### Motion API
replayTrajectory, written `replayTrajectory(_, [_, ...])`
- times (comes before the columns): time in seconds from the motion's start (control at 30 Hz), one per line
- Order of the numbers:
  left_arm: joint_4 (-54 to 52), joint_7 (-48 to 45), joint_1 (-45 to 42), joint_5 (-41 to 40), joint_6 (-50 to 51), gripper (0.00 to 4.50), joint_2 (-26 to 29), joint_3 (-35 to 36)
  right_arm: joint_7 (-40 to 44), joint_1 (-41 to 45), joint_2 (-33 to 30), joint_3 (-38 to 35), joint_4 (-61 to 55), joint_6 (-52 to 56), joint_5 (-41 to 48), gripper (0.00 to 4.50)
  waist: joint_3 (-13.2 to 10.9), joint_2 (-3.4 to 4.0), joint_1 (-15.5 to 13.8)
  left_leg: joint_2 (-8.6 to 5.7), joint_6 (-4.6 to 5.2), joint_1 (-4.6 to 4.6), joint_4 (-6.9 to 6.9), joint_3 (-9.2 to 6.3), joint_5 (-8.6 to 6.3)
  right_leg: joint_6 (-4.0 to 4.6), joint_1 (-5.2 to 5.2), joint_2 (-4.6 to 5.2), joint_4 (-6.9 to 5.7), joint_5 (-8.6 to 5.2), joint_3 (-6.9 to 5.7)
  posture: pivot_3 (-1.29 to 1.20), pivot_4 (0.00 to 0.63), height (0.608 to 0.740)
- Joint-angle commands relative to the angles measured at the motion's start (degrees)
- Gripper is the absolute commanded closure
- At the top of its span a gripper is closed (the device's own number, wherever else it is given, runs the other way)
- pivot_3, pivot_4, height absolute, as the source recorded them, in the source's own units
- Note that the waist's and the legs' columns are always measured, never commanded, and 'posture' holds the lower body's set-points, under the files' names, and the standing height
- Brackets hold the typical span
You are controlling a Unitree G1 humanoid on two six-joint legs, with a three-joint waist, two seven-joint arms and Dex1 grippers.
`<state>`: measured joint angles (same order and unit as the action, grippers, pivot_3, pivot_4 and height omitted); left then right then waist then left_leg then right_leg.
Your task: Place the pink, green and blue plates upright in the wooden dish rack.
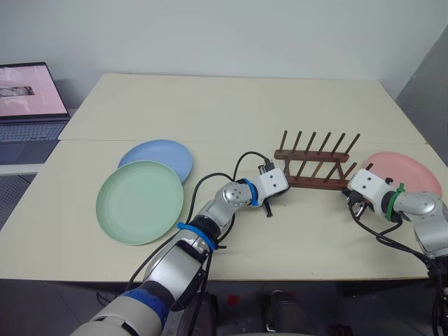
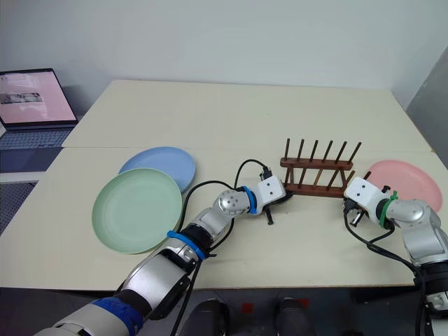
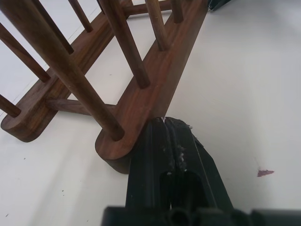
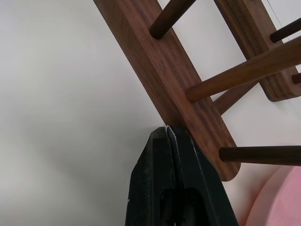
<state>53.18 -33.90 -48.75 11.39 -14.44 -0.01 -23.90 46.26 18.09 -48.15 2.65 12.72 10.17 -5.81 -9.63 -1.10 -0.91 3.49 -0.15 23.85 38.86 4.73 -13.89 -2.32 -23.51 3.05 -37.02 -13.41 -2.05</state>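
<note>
Three plates are counted, and none is yet seen in the wooden dish rack (image 1: pixel 313 162), so the whole of the placing appears to be left. One green plate (image 1: pixel 139 201) lies flat on the table (image 1: pixel 210 105) with one blue plate (image 1: pixel 159 157) just behind it, partly overlapped by its rim; one pink plate (image 1: pixel 406 173) lies flat at the rack's far right end, behind the right gripper (image 4: pixel 167 129). One rack is seen, with two rails of upright pegs, all empty. The left gripper (image 3: pixel 162 121) is pressed shut, holding nothing, its tips against the near rail's left end. The right gripper is likewise closed and empty, its tips touching the near rail's right end. The step in hand is judged to be squaring or shifting the rack.
</note>
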Motion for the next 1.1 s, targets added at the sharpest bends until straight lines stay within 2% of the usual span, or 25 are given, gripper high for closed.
replayTrajectory(0.03, [-2.97, -3.02, 0.83, -1.1, -0.59, 4.49, 0.72, 1.23, 0.62, -0.6, -0.26, -1.55, -4.14, 0.05, 1.63, 4.5, 0.0, 0.0, 0.01, 0.0, 0.0, 0.0, 0.0, 0.0, 0.0, 0.0, 0.0, 0.0, 0.0, 0.0, 0.0, 0.0, 0.15, 0.738])
replayTrajectory(0.13, [-17.31, -11.9, 6.7, -6.2, 3.98, 4.49, 5.61, 2.82, 3.02, -3.47, -2.0, -4.81, -11.75, 3.84, 5.3, 4.5, 0.01, 0.02, 0.39, 0.02, 0.0, 0.03, -0.08, 0.0, 0.0, 0.09, -0.07, -0.01, -0.01, 0.04, 0.0, 0.0, 0.15, 0.738])
replayTrajectory(0.17, [-22.8, -14.11, 8.8, -7.99, 6.58, 4.5, 7.51, 3.59, 3.68, -4.47, -2.66, -5.94, -14.27, 5.35, 6.35, 4.33, 0.01, 0.03, 0.61, 0.05, 0.0, 0.07, -0.14, 0.01, 0.0, 0.3, -0.15, -0.01, -0.03, 0.11, 0.01, 0.0, 0.15, 0.738])
replayTrajectory(0.23, [-33.0, -17.17, 12.35, -11.61, 12.67, 4.1, 11.21, 5.47, 5.08, -6.7, -4.09, -8.13, -18.97, 8.02, 8.38, 3.9, 0.0, 0.04, 0.84, 0.09, 0.0, 0.12, -0.16, 0.0, 0.0, 0.36, -0.25, -0.04, -0.14, 0.08, 0.01, 0.0, 0.15, 0.738])
replayTrajectory(0.3, [-48.31, -23.72, 17.05, -20.83, 23.08, 3.6, 18.43, 9.2, 8.04, -10.4, -6.58, -12.24, -26.21, 12.77, 12.25, 3.21, -0.01, 0.05, 0.9, 0.11, -0.01, 0.17, -0.18, -0.03, 0.0, 0.39, -0.33, -0.06, -0.21, 0.06, -0.03, 0.0, 0.15, 0.738])
replayTrajectory(0.37, [-58.99, -27.22, 20.15, -28.01, 31.47, 3.0, 23.73, 12.08, 9.82, -13.02, -8.42, -15.42, -30.98, 16.3, 15.1, 2.5, 0.0, 0.05, 1.03, 0.16, -0.01, 0.26, -0.21, -0.1, 0.0, 0.42, -0.48, -0.06, -0.28, 0.04, -0.01, 0.0, 0.15, 0.738])
replayTrajectory(0.5, [-72.38, -28.64, 24.4, -37.55, 42.22, 1.68, 32.8, 19.29, 11.34, -16.09, -11.79, -22.44, -34.19, 20.71, 17.83, 0.95, 0.0, 0.06, 0.95, 0.13, -0.02, 0.09, -0.14, -0.12, 0.0, 0.14, -0.23, -0.01, -0.17, -0.14, -0.03, 0.0, 0.15, 0.738])
replayTrajectory(0.6, [-77.89, -27.85, 25.53, -41.73, 46.35, 0.82, 36.5, 22.17, 9.3, -17.04, -12.87, -23.69, -30.94, 19.62, 15.68, 0.0, -0.02, 0.02, 0.8, 0.1, -0.03, -0.05, -0.06, -0.12, 0.0, 0.27, -0.04, 0.08, -0.04, -0.22, 0.02, 0.0, 0.15, 0.738])
replayTrajectory(0.7, [-82.17, -27.88, 25.08, -44.86, 47.9, 0.03, 38.09, 22.86, 4.71, -16.03, -13.27, -20.89, -23.88, 16.85, 10.57, 0.0, -0.02, -0.15, 0.74, 0.08, -0.03, -0.06, 0.06, -0.11, 0.0, 0.25, 0.01, 0.1, 0.02, -0.17, 0.05, 0.0, 0.15, 0.738])
replayTrajectory(0.87, [-83.74, -27.95, 22.34, -48.18, 49.82, 0.03, 37.65, 21.1, 3.61, -11.3, -12.59, -14.23, -15.16, 13.89, 7.39, 0.0, -0.02, -0.12, 0.93, 0.02, -0.02, -0.02, 0.02, -0.03, 0.01, 0.25, -0.05, 0.03, -0.02, -0.17, 0.21, 0.0, 0.15, 0.738])
replayTrajectory(1.1, [-83.11, -29.56, 18.16, -47.56, 48.21, 0.03, 35.46, 15.44, 0.15, -0.54, -9.59, -5.41, -0.17, 11.67, 1.81, 0.0, -0.01, -0.1, 1.03, 0.05, -0.02, -0.02, -0.08, 0.02, 0.0, 0.25, -0.09, -0.12, -0.04, -0.18, 0.19, 0.0, 0.15, 0.738])
